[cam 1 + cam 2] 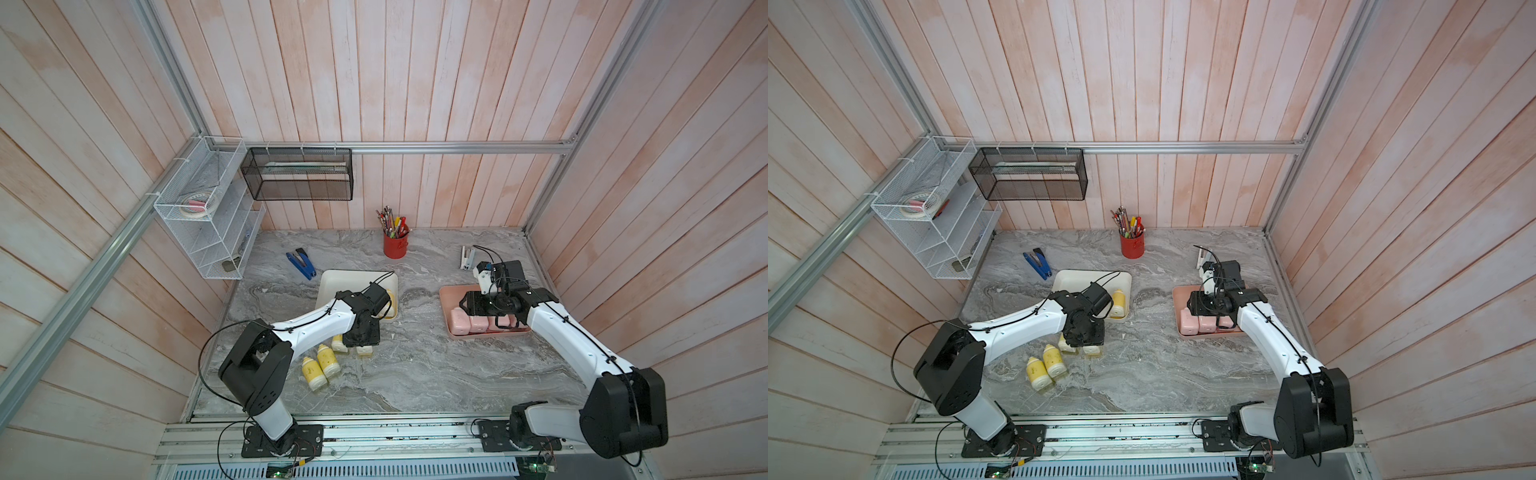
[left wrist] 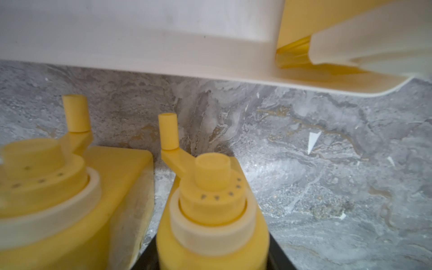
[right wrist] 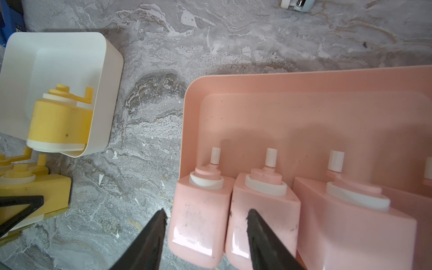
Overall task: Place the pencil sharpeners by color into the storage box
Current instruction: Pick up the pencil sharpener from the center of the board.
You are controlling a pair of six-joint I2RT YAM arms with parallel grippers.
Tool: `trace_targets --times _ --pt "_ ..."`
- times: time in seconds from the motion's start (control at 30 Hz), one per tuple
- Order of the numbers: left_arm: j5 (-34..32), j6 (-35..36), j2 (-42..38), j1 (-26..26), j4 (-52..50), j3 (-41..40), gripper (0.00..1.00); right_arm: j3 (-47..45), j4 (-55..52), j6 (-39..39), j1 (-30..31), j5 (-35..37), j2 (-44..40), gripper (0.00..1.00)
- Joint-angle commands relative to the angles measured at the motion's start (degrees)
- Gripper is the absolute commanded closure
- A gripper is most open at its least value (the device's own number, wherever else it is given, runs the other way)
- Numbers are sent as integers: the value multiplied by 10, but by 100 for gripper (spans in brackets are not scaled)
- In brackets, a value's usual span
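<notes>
Two yellow sharpeners (image 1: 328, 362): laid loose on surface (image 1: 415, 365).
Left jaws: clamped on third yellow sharpener (image 2: 210, 224); fourth sharpener (image 2: 58, 205) crowded alongside.
Right jaws: spread above pink sharpener (image 3: 198, 215).

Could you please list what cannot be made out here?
Left tool: in both top views, hidden under its own wrist; left wrist view's edge cuts its fingers.
Fourth pink sharpener: cut by right wrist view's edge; right arm covers it in both top views.
White wire shelf, lower items: too small in top views.
</notes>
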Motion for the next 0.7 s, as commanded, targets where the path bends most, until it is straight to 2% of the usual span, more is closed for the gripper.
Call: trace_targets --times 0.0,0.13,0.67 --pt "4 5 5 1 -5 17 53 -8 6 -9 -3 -7 5 42" --pt "6 9 4 -1 -13 20 55 -11 8 -9 -2 -9 5 42" --pt "-1 13 -25 -21 -75 74 55 -32 19 -3 -3 -11 -13 42"
